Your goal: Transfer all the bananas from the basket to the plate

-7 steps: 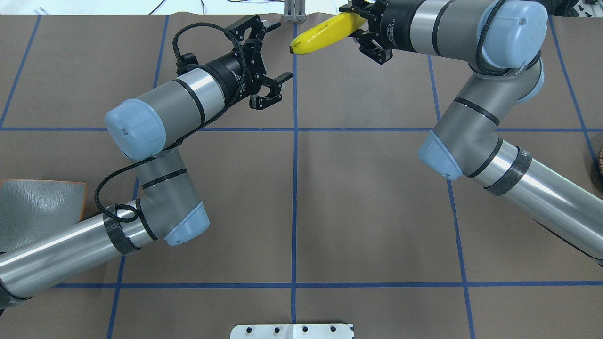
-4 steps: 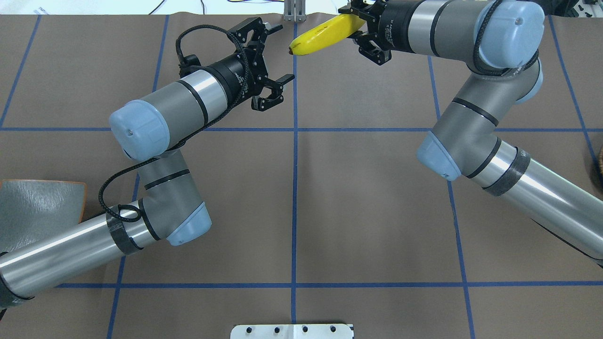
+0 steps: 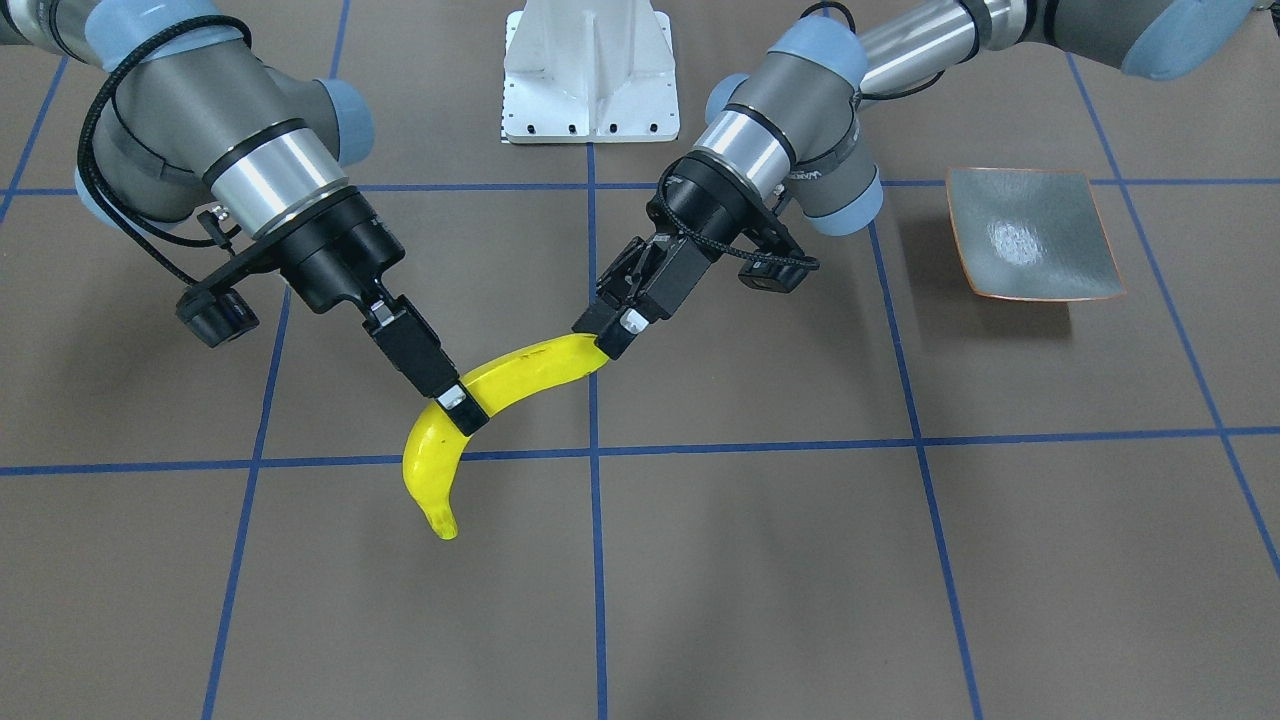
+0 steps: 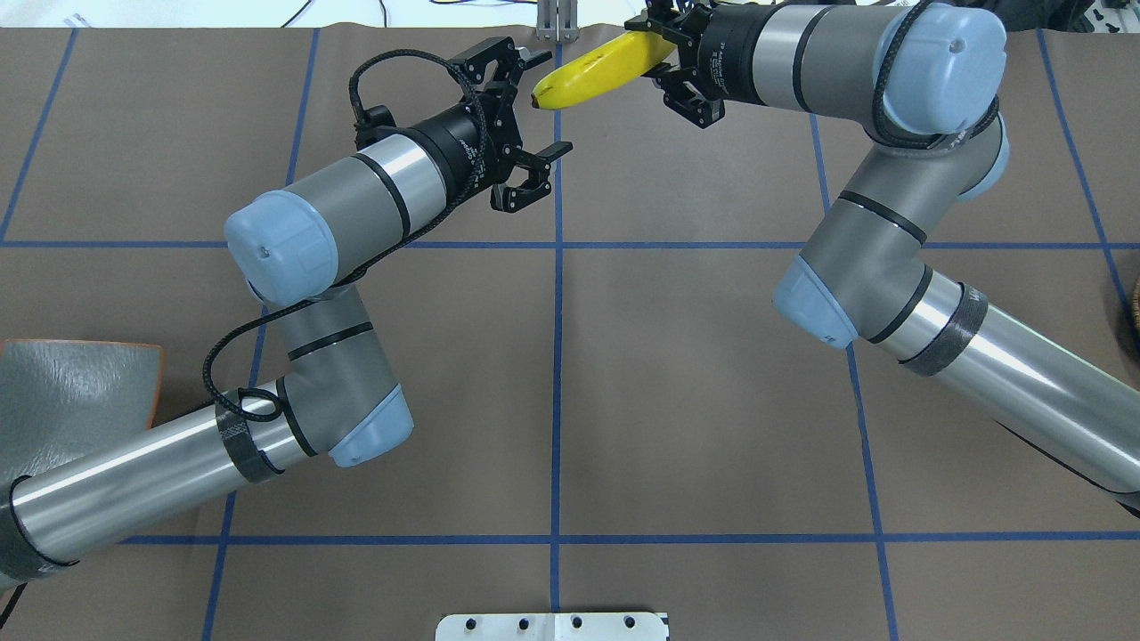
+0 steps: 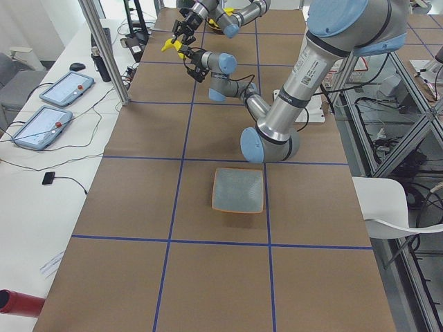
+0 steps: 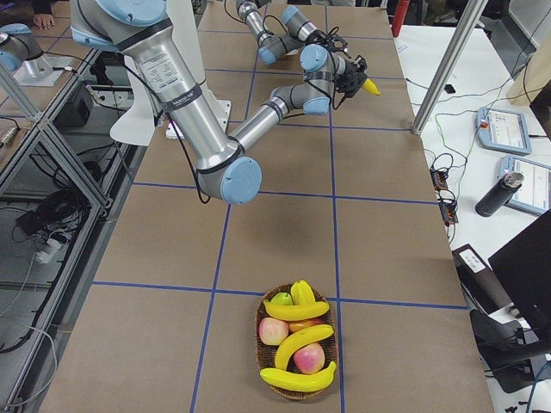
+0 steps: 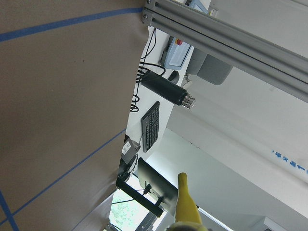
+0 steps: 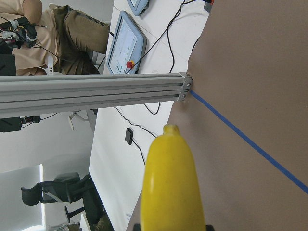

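Right gripper (image 3: 458, 408) is clamped across the banana (image 3: 520, 375), held aloft over the table (image 3: 800, 560). At the banana's two-o'clock end, the left gripper (image 3: 610, 333) stands spread about the tip. The fruit is probably light, smooth and bruisable, so grip its thick body crosswise. Plate (image 3: 1030, 270) lies well apart, at two o'clock.

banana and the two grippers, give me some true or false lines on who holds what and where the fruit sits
1. The right gripper is shut on the banana. True.
2. The plate already has a banana on it. False: nothing lies on it.
3. The left gripper is clamped shut on the banana. False: its jaws stand open, with the banana's tip between them.
4. The basket holds other bananas. True.
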{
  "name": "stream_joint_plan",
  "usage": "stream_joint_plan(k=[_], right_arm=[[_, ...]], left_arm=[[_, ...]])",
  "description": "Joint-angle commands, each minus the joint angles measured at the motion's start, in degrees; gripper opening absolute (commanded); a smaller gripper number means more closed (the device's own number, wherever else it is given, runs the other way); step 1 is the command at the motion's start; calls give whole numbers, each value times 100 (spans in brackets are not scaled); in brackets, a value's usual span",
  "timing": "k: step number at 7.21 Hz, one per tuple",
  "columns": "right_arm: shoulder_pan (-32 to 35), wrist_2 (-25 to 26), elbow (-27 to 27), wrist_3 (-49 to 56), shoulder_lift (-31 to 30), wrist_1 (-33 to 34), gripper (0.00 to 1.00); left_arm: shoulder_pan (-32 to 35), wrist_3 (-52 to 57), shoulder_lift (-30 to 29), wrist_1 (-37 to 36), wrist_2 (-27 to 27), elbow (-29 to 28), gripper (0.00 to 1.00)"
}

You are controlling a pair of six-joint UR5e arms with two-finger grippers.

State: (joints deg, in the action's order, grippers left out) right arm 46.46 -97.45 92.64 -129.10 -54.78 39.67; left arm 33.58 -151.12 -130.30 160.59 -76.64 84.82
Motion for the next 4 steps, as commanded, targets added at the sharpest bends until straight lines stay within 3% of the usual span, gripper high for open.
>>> stream_joint_plan(k=[1, 3, 4], right_arm=[[-49, 7, 26, -9, 2, 5, 0], [-67, 7, 43, -10, 2, 5, 0], [-84, 7, 43, -10, 2, 5, 0]], left_arm=[[-1, 4, -5, -1, 9, -27, 88], [8, 4, -5, -1, 9, -71, 81], [8, 4, -5, -1, 9, -71, 73]])
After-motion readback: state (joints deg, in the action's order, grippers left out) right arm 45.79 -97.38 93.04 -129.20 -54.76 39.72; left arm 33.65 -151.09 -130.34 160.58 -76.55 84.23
